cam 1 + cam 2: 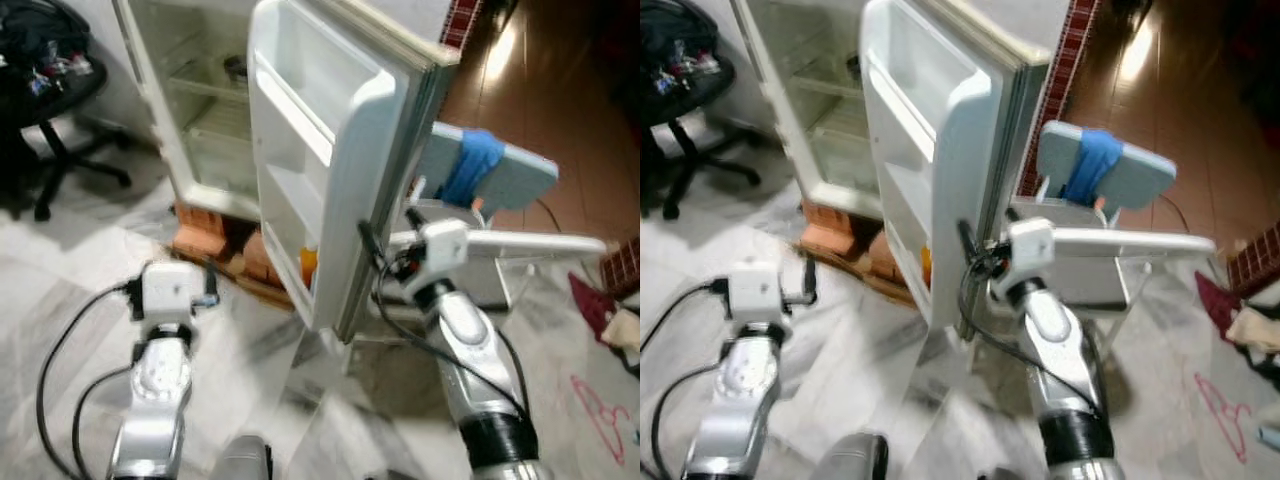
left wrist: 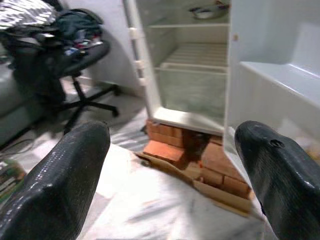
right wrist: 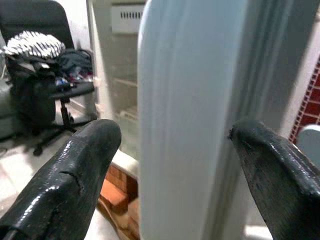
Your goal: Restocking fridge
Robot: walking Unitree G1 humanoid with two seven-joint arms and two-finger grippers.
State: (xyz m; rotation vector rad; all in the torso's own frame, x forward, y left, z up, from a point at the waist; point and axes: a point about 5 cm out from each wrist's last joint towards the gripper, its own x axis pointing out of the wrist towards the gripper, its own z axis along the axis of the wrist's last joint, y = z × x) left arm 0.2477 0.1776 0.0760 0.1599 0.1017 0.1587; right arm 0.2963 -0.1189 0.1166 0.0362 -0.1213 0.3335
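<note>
Right gripper [image 3: 172, 165] is spread wide, its 2 fingers in front of the free edge of the open fridge door [image 1: 330, 170] without clamping it. Left gripper [image 2: 175, 175] also gapes, holding nothing, hovering above the marble floor [image 1: 90, 250]. Beyond it, bricks [image 2: 165, 150] prop up the fridge [image 1: 200, 110], and an office chair [image 1: 40, 90] stands farther left.

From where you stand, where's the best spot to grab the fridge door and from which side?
Probably the fridge door's free vertical edge, taken head-on from the robot's side. That edge is narrow and upright and already sits just ahead of the open fingers of the right gripper. The inner face carries shelves, a poorer hold.
</note>
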